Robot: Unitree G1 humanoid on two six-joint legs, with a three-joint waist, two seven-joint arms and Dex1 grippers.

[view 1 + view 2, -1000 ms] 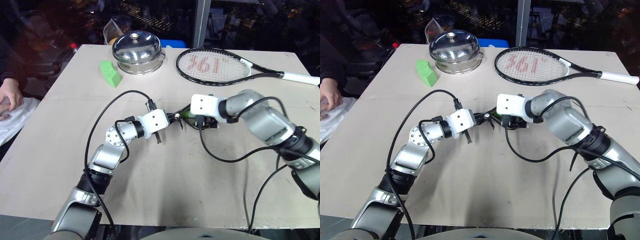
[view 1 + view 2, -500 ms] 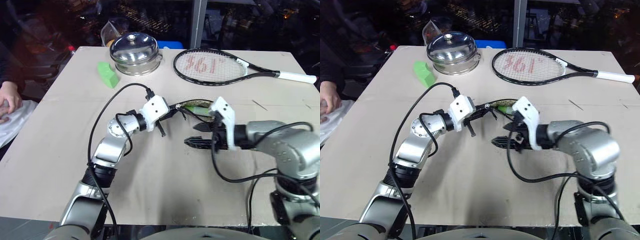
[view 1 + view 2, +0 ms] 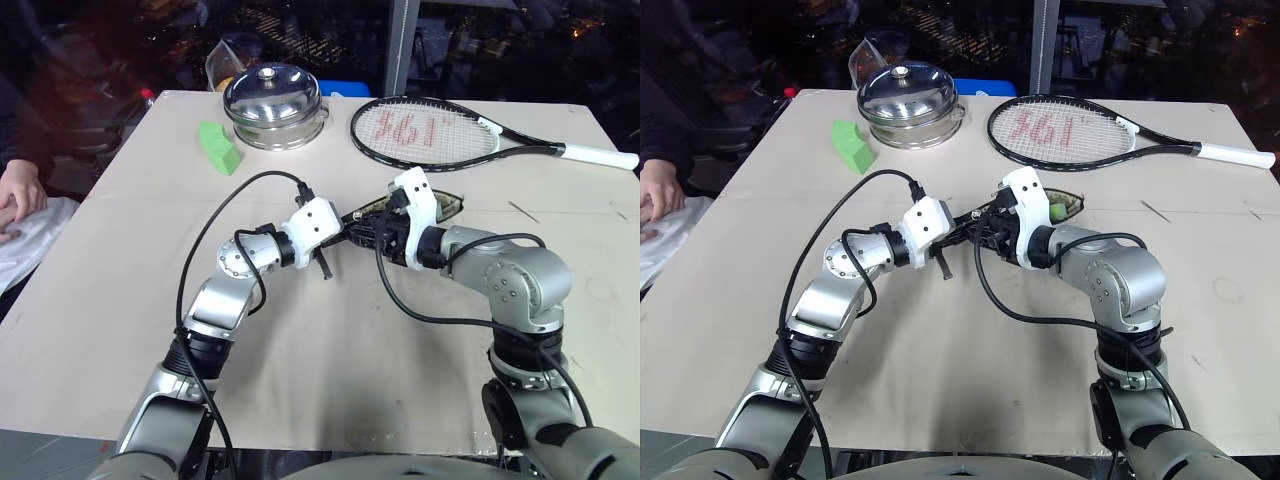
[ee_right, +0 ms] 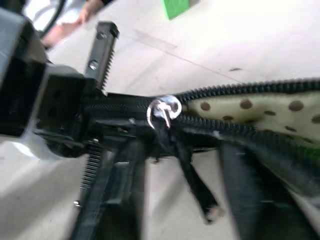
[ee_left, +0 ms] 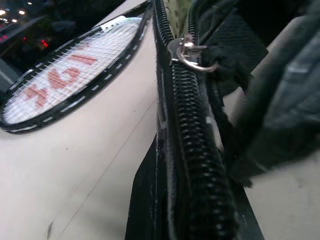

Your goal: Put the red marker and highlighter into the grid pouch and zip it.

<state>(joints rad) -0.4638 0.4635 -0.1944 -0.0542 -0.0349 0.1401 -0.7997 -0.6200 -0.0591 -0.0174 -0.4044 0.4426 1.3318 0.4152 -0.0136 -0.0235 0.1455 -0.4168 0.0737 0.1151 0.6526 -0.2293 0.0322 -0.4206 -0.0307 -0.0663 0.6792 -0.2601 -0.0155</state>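
Fingers (image 3: 352, 232) beside zip pull, perhaps clear.

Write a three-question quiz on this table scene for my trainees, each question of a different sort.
1. Short answer: which gripper's jaws clamp the end of the pouch?
2. Multiple choice: the pouch's lining is A) striped B) spotted C) plain.
3. True or false: the pouch is zipped fully shut.

Key: 1. The left gripper. 2. B. 3. False; the zip gapes and the lining shows.
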